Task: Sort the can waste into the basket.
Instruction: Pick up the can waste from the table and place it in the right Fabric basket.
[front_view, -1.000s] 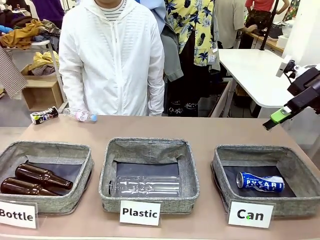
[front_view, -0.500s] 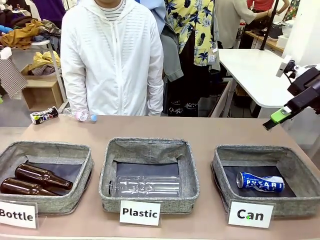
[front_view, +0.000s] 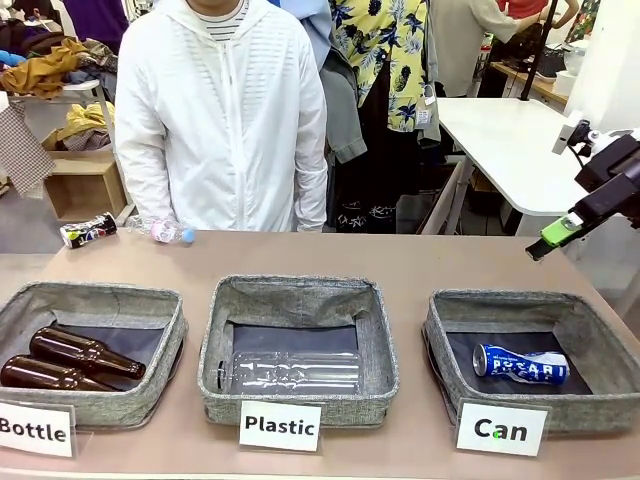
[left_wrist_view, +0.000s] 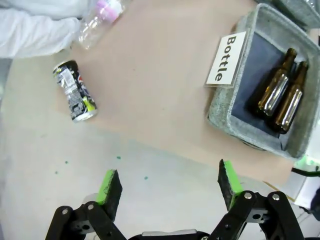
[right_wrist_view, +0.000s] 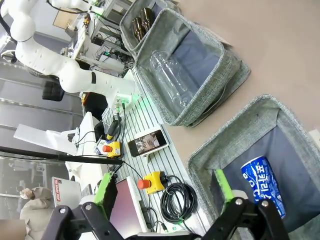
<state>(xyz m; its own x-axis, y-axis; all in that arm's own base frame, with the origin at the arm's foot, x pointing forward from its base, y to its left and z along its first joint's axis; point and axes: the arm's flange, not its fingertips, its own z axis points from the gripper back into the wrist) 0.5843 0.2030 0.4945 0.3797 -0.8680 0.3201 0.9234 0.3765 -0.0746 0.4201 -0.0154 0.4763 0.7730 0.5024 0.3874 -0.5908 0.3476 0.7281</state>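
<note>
Hovering right tool (front_view: 548, 238), jaws apart

Print on the dark can (left_wrist_view: 75, 92) is too small to read, and the top edge crops the clear plastic bottle (left_wrist_view: 97, 22).

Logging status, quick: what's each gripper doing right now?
Left gripper: open, holding nothing.
Right gripper: open, holding nothing.
</note>
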